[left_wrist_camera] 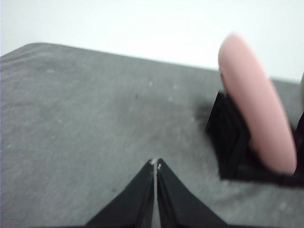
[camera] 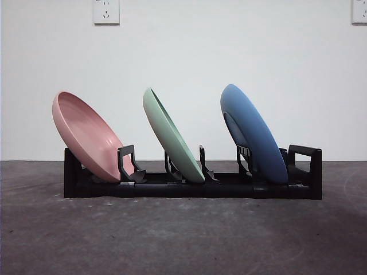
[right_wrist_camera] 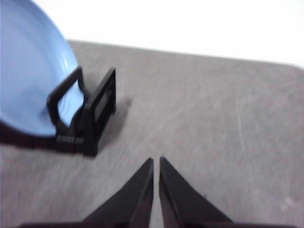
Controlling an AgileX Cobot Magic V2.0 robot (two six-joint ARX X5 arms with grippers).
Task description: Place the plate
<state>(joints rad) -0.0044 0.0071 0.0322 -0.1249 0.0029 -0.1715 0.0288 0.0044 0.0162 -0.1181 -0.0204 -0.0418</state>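
Observation:
A black dish rack (camera: pixel 229 189) stands on the grey table and holds three tilted plates: a pink plate (camera: pixel 86 134) at the left end, a green plate (camera: pixel 172 137) in the middle, a blue plate (camera: pixel 252 134) at the right end. My left gripper (left_wrist_camera: pixel 156 164) is shut and empty over bare table, apart from the pink plate (left_wrist_camera: pixel 259 109) and the rack's end (left_wrist_camera: pixel 228 137). My right gripper (right_wrist_camera: pixel 156 161) is shut and empty over bare table, apart from the blue plate (right_wrist_camera: pixel 28 71) and the rack's other end (right_wrist_camera: pixel 95 114). Neither gripper shows in the front view.
A white wall stands behind the table with a socket (camera: pixel 106 10) at the upper left and another (camera: pixel 359 10) at the upper right. Grey tabletop (camera: pixel 183 240) lies in front of the rack.

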